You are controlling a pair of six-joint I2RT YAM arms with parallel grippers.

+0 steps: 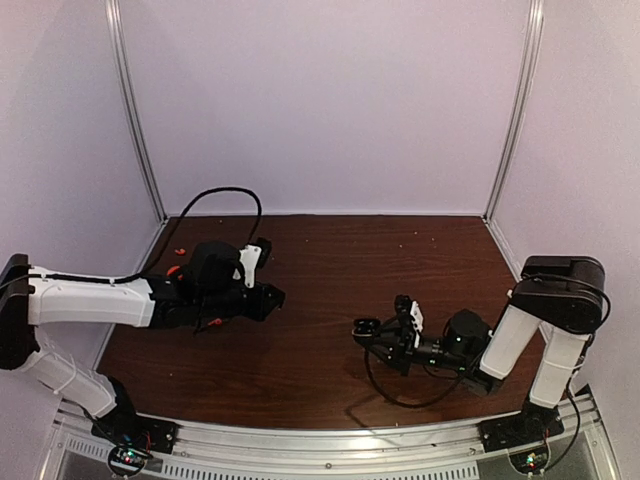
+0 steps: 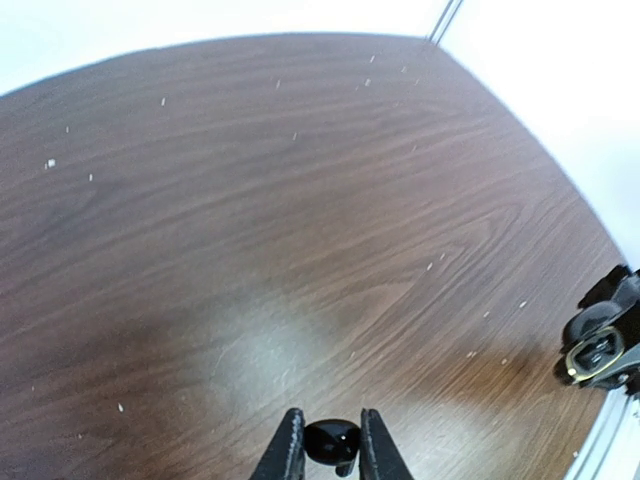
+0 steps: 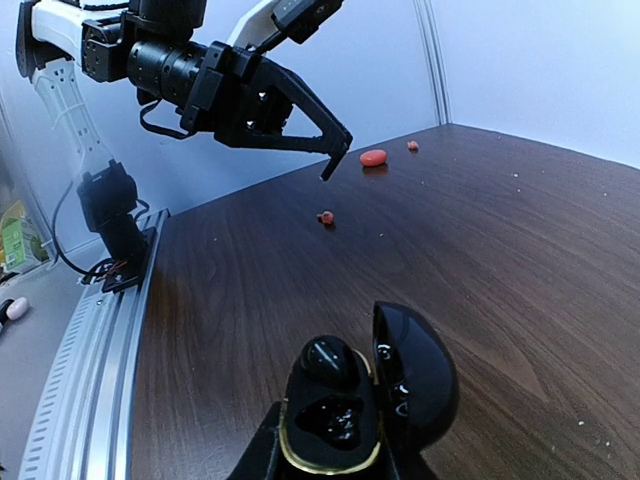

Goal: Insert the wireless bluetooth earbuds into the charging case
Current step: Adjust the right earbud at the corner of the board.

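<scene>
Pinching a black earbud (image 2: 333, 442), left tool (image 2: 330, 425) hangs above the table (image 2: 300, 200).

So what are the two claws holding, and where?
The left gripper pinches a black earbud by its sides, at the fingertips. The right gripper grips the open charging case by the sides of its bottom half.

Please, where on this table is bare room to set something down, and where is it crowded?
Free: the far right part of the table, between the back wall and the right gripper; also the middle strip between the two grippers. Crowded: the far left side, where small red pieces lie near the left gripper.
</scene>
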